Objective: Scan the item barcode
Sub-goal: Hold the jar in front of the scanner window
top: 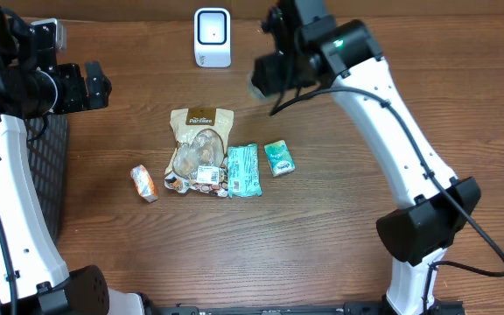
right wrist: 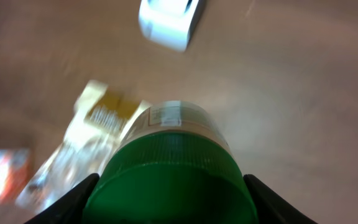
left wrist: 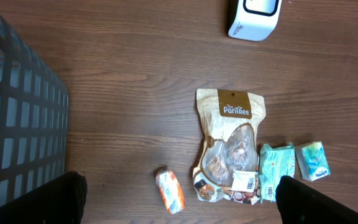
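1. Reference: the white box-shaped barcode scanner [top: 212, 37] stands at the far edge of the brown wooden table [top: 339, 227]. All positions below are given from it.
2. Item: the right gripper [top: 269, 77] is clamped across a round container with a green ribbed lid and a pale label [right wrist: 169, 124]. It is held above the table just right of the scanner and apart from it.
3. The left gripper [top: 94, 85] is spread wide and holds nothing. It sits well left of the scanner, beside the black mesh basket [left wrist: 17, 124]. It is judged not to be needed for this step.
4. Step in hand, as judged: presenting the label to the scanner window. The right wrist view is blurred, so the barcode's place on the label cannot be told.
5. Turn the wrist so that the label wall, not the lid, faces the window.
6. Roll the container slowly, so that the whole band of label passes the window.
7. Bring it near the scanner without touching, and hold it steady. A curved label probably reads best when the code is square to the window.
8. Stay above the goods lying in front of the scanner, so that none is knocked or read by mistake:
   - the tan-and-clear snack pouch [top: 198, 149];
   - the larger teal packet [top: 243, 171];
   - the smaller teal packet [top: 278, 157];
   - the orange packet [top: 143, 184].
9. Do not slacken the grip, since a smooth round wall may twist between the fingers.
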`<state>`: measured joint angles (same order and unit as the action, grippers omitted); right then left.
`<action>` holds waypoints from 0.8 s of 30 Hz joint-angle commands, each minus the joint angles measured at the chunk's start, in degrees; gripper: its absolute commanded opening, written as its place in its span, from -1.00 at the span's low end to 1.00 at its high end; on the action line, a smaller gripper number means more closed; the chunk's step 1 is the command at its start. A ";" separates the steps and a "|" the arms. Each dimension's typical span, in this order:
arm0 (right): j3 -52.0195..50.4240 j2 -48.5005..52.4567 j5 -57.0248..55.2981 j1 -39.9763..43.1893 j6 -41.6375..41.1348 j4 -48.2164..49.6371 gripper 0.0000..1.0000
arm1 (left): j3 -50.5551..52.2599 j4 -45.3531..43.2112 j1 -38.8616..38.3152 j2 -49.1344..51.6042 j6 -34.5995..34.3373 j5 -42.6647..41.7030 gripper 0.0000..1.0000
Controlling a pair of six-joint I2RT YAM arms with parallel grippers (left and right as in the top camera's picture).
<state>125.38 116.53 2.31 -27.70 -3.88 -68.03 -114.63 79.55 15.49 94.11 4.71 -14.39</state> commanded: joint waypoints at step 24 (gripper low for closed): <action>2.19 26.97 -21.03 -5.88 63.80 69.26 -0.32 | -0.70 -0.07 -0.02 0.28 1.09 -0.44 0.99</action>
<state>126.21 141.60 -19.33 -33.74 45.32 -2.46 -114.63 79.57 15.49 94.11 4.71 -14.39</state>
